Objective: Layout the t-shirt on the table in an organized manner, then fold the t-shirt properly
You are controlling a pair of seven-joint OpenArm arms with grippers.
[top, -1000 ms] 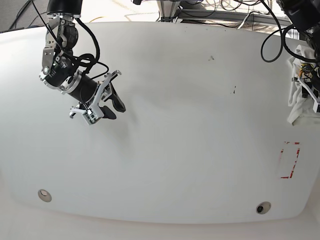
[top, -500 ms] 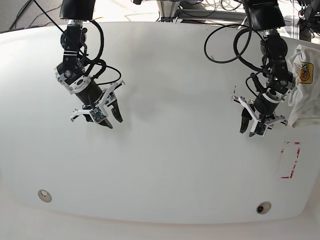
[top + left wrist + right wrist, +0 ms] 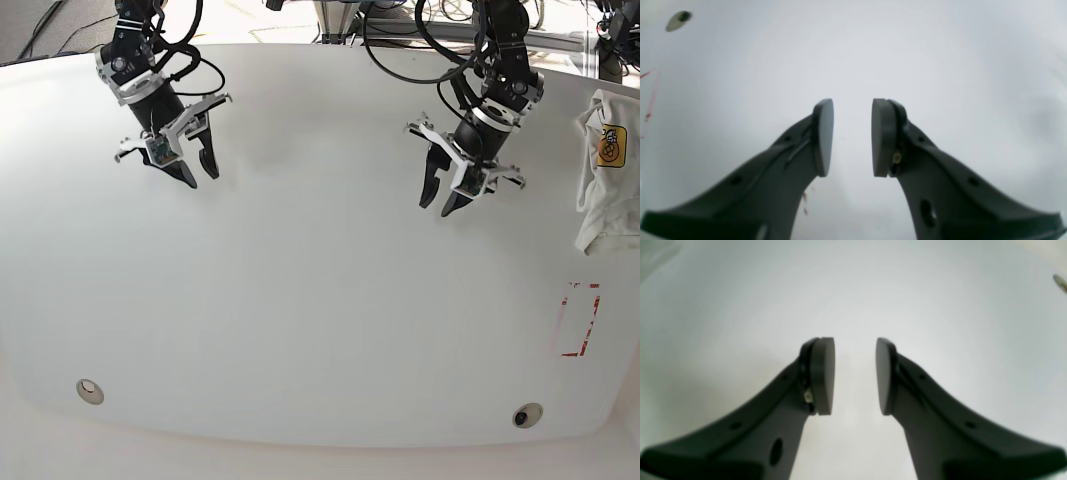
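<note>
I count two grippers, one shirt, two holes and one red mark on the table (image 3: 320, 330). At upper left, my right gripper (image 3: 198, 167) hangs with pads apart, empty. Right of centre, my left gripper (image 3: 440, 197) is likewise parted and empty. The shirt (image 3: 603, 185) lies bunched at the right edge, long axis running top to bottom, well apart from both.

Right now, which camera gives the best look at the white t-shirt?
The base view: the t-shirt lies bunched at the table's right edge, yellow patch showing. Both wrist views show only gripper fingers and bare tabletop, no shirt.
</note>
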